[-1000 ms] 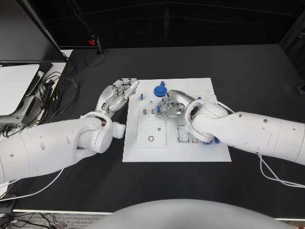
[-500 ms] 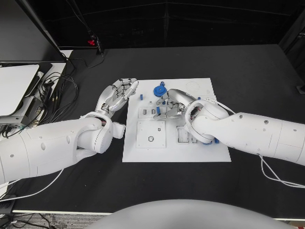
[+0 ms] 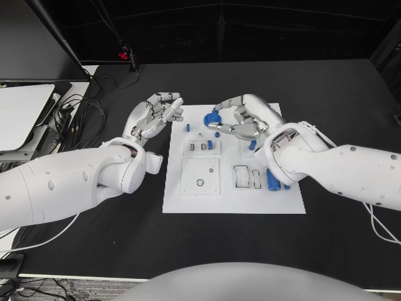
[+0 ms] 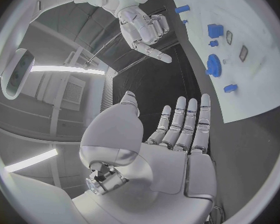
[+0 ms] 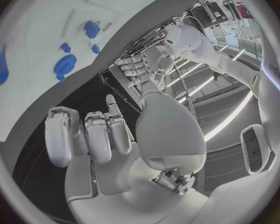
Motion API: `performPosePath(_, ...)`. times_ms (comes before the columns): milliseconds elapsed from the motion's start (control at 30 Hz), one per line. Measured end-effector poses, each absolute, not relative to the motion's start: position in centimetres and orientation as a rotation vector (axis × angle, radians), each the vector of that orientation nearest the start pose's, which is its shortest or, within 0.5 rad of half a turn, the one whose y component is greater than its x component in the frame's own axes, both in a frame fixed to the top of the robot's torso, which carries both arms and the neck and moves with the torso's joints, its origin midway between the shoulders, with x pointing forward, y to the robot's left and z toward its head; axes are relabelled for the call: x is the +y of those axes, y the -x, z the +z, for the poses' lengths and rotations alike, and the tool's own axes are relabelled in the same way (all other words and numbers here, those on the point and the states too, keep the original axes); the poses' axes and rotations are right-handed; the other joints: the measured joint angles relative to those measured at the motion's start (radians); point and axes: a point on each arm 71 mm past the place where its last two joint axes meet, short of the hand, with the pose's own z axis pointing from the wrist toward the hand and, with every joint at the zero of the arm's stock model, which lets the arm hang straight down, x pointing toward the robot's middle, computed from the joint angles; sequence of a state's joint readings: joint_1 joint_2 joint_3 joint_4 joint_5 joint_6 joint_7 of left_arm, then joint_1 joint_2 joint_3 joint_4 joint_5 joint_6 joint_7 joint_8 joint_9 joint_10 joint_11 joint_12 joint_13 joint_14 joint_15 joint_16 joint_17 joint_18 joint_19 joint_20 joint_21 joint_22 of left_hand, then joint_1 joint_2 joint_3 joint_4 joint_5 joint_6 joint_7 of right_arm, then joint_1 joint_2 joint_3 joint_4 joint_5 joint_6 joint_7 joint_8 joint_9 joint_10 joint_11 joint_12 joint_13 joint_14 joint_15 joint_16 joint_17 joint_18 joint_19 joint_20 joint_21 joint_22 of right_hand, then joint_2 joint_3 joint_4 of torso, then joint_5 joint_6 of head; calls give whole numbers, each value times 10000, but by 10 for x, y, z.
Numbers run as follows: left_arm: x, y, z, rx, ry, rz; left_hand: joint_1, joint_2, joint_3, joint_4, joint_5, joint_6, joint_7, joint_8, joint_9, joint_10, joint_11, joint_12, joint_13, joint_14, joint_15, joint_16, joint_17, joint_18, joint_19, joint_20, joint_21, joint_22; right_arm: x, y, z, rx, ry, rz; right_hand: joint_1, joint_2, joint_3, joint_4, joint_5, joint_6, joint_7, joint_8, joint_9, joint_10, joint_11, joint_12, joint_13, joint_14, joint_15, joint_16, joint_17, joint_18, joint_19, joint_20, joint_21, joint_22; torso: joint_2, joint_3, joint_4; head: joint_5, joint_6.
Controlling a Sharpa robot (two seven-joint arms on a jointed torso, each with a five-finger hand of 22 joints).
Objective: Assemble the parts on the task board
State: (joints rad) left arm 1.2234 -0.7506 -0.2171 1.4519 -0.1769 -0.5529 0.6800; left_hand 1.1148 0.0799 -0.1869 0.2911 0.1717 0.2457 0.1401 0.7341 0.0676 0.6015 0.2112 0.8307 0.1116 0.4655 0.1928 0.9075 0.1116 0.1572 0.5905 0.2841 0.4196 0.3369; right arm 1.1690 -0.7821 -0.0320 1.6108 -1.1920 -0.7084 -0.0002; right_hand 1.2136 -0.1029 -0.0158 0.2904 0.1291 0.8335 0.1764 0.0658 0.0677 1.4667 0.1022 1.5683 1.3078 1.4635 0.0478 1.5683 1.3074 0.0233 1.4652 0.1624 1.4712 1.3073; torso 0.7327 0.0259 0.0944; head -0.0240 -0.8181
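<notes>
The white task board [image 3: 232, 200] lies in the middle of the black table. A blue gear [image 3: 212, 117] stands near its far edge, with a small blue piece [image 3: 187, 126] to its left, a blue peg [image 3: 252, 145] further in and a longer blue part [image 3: 273, 180] at the right side. My right hand [image 3: 241, 119] hovers over the far part of the board beside the gear, fingers curled in, nothing in them [image 5: 102, 139]. My left hand [image 3: 155, 111] is just off the board's left edge, with its fingers loosely bent and close together.
A pale flat device [image 3: 15, 116] and a tangle of cables [image 3: 74, 116] lie at the table's left. Bare black table [image 3: 345, 100] extends to the right of the board and in front of it.
My right hand has lifted off the middle of the board and moved toward its far edge, fingers curling in. The left hand has shifted slightly farther away.
</notes>
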Motion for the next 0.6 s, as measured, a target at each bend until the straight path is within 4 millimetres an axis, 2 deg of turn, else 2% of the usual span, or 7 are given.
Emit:
performPosePath(67, 194, -483, -201, 12695, 6909, -13982, -13, 13, -111, 5, 0, 41, 2, 11, 4, 697, -177, 343, 236, 783, -214, 367, 244, 129, 433, -24, 315, 126, -163, -464, -158, 13433, -1794, 9591, -268, 159, -122, -20, 264, 52, -88, 35, 18, -4, -147, 0, 0, 13, -133, 0, 0, -1, -21, -130, -96, 0, 0, 0, 0, 20, 0)
performPosePath(167, 196, -485, -183, 12582, 5926, -13948, -13, 13, -260, 11, 87, 805, 35, 298, 109, 1843, -414, 997, 818, 1964, -539, 950, 721, 129, 1329, -237, 892, 388, -179, -462, -149, 13384, -2479, 9841, -708, 287, -449, -52, 875, -19, -260, 36, 17, -5, -384, 0, 0, 35, -359, 0, 0, 155, -289, -389, -471, 0, -1, -3, -12, 30, -14)
performPosePath(367, 193, -492, -151, 13053, 4219, -13535, 81, 13, -490, 3, 243, 1371, 100, 606, 318, 3234, -844, 2246, 2392, 3464, -1074, 1862, 1865, 130, 2377, -795, 2069, 1096, -212, -463, -149, 13930, -5149, 10366, -748, 547, -761, -100, 1409, -62, -302, 95, 19, -18, -399, 0, 0, 34, -358, 0, 0, 619, -1613, -470, -1885, 0, -19, 1, -21, 3, 4)
performPosePath(400, 191, -493, -148, 13252, 3975, -13430, 140, 22, -499, 2, 290, 1478, 107, 671, 362, 3599, -900, 2620, 2959, 3724, -1157, 2068, 2105, 129, 2529, -877, 2312, 1259, -216, -462, -150, 14043, -5620, 10495, -783, 612, -826, -89, 1409, -67, -307, 119, 31, -18, -399, 0, 0, 11, -380, 0, 0, 626, -1821, -476, -2127, 0, -19, 2, -23, 2, 16)
performPosePath(467, 188, -496, -141, 13790, 3461, -13163, 138, 20, -615, 19, 336, 1719, 127, 778, 452, 5073, -1028, 4009, 5623, 4386, -1346, 2666, 2835, 131, 2844, -1071, 2936, 1695, -224, -462, -152, 14274, -6651, 10834, -710, 748, -891, -106, 1409, -69, -309, 147, 32, -18, -399, 0, 0, -1, -392, 0, 0, 624, -2175, -475, -2540, 0, -19, 2, -23, -10, 45)
performPosePath(500, 186, -497, -139, 14048, 3261, -13032, 183, 65, -615, 19, 390, 1827, 138, 800, 491, 5830, -1083, 4677, 7040, 5031, -1422, 3179, 3821, 130, 2990, -1146, 3248, 1915, -227, -462, -154, 14357, -7058, 10981, -721, 855, -920, -102, 1409, -86, -326, 159, 32, -18, -399, 0, 0, -2, -393, 0, 0, 766, -2322, -480, -2726, 0, -19, 3, -22, -15, 56)
performPosePath(600, 180, -499, -135, 14885, 2709, -12557, 516, 127, -672, -5, 664, 2420, 110, 879, 611, 8039, -1278, 6420, 11047, 7689, -1633, 5027, 8285, 130, 3575, -1369, 4489, 2914, -233, -461, -157, 14539, -8145, 11456, -673, 969, -1022, -109, 1352, -207, -337, 206, 32, -18, -399, -265, 0, -2, -392, -216, 0, 781, -2756, -466, -3240, 0, -20, 6, -27, -18, 62)
